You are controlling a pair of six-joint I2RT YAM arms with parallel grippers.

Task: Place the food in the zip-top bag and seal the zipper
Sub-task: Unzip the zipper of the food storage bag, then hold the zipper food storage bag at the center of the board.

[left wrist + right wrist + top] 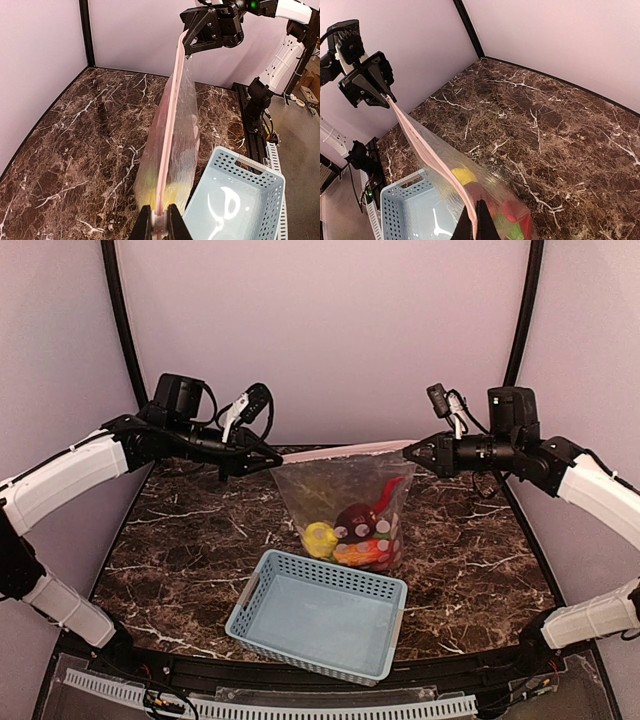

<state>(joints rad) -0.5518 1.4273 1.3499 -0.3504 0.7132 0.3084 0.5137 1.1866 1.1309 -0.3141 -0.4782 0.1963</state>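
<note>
The zip-top bag (345, 502) hangs upright above the table, stretched between both grippers. Its pinkish zipper (340, 452) runs taut as one strip from end to end. My left gripper (275, 462) is shut on the white slider tab (159, 219) at the zipper's left end (170, 130). My right gripper (408, 452) is shut on the zipper's right end (425, 150). The food lies in the bag's bottom: a yellow piece (320, 538), a dark red piece (355, 520), an orange piece (362, 552) and the red chilli (388, 495). The yellow piece (464, 175) shows through the plastic.
The light blue lattice basket (330, 566) stands empty on the marble table just in front of the bag, also in the left wrist view (240, 200). Black frame posts and pale walls close off the back and sides.
</note>
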